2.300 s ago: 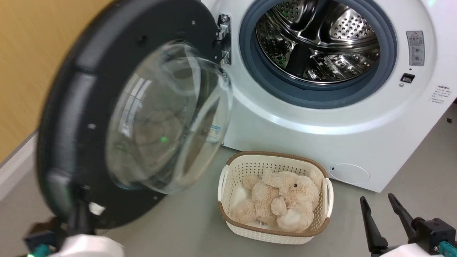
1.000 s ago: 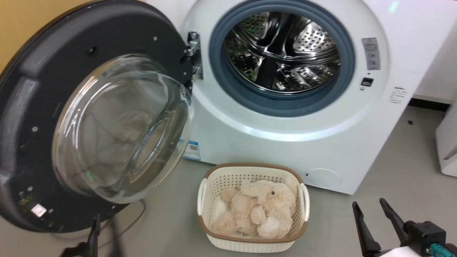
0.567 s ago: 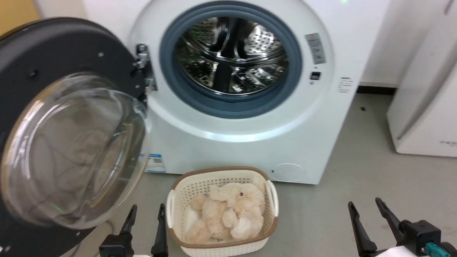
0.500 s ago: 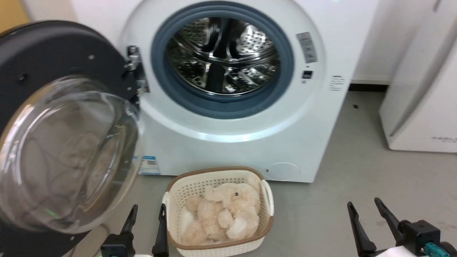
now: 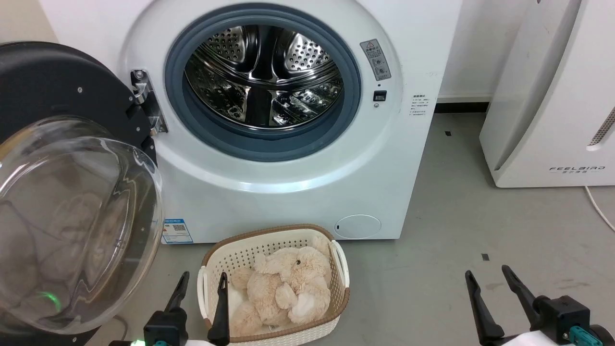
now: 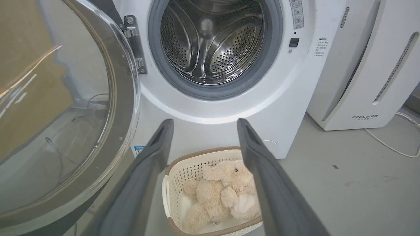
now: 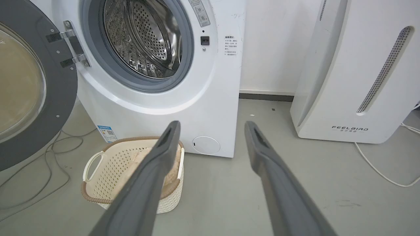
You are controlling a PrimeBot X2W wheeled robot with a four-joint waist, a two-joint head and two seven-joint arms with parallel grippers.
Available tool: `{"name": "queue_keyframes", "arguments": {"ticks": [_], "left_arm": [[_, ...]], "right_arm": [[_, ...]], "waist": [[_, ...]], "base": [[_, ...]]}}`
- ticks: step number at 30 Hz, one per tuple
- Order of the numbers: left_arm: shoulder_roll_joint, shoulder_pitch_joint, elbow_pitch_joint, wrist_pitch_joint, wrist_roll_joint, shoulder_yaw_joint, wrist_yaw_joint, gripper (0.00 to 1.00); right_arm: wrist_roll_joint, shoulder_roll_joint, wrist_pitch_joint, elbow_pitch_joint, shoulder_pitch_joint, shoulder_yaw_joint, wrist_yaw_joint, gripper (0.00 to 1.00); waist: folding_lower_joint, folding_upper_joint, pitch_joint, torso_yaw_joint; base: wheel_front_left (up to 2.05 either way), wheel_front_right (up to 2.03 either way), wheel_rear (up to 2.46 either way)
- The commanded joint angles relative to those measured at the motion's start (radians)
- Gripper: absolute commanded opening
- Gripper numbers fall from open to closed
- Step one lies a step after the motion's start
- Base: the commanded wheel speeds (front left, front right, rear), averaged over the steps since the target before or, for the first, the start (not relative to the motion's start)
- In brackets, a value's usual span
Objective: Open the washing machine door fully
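Note:
The washing machine (image 5: 288, 192) stands ahead, a white box with its steel drum mouth (image 5: 262, 77) uncovered. The washing machine door (image 5: 57, 91) hangs swung out to the left on its hinge (image 5: 146, 103), its matte black back and bulging glass bowl (image 5: 72, 226) turned my way. In the wrist views the door (image 6: 123, 98) (image 7: 62, 108) is also at the left. My left gripper (image 5: 204, 276) (image 6: 204, 121) is open and holds nothing, low down beside the door and apart from it. Over the floor at the lower right, my right gripper (image 5: 485, 271) (image 7: 212, 123) is open too.
A cream basket (image 5: 269, 233) holding a beige plush toy (image 5: 283, 283) sits on the floor just before the machine, between my grippers. A white FEELBIRD appliance (image 5: 552, 96) stands at the right with a cable (image 5: 598, 206) beside it. Loose cables (image 7: 49, 154) lie under the door.
The head view has swung to the right. My left gripper has come off the door's lower rim and now stands open by the basket. The right gripper has moved too.

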Motion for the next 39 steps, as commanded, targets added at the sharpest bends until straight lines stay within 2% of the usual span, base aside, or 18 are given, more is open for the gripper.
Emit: {"name": "queue_keyframes", "arguments": {"ticks": [1,39], "left_arm": [[0.001,-0.004,0.0,0.001,0.0,0.0,-0.001,0.0],[-0.028,-0.02,-0.043,0.066,0.052,0.058,-0.042,0.0]], "right_arm": [[0.0,0.0,0.0,0.001,0.0,0.0,0.0,0.0],[-0.022,0.001,0.015,-0.003,-0.032,0.008,0.0,0.0]], "waist": [[0.0,0.0,0.0,0.0],[0.0,0.0,0.011,0.002]], "base": [[0.0,0.0,0.0],[0.0,0.0,0.0]]}}
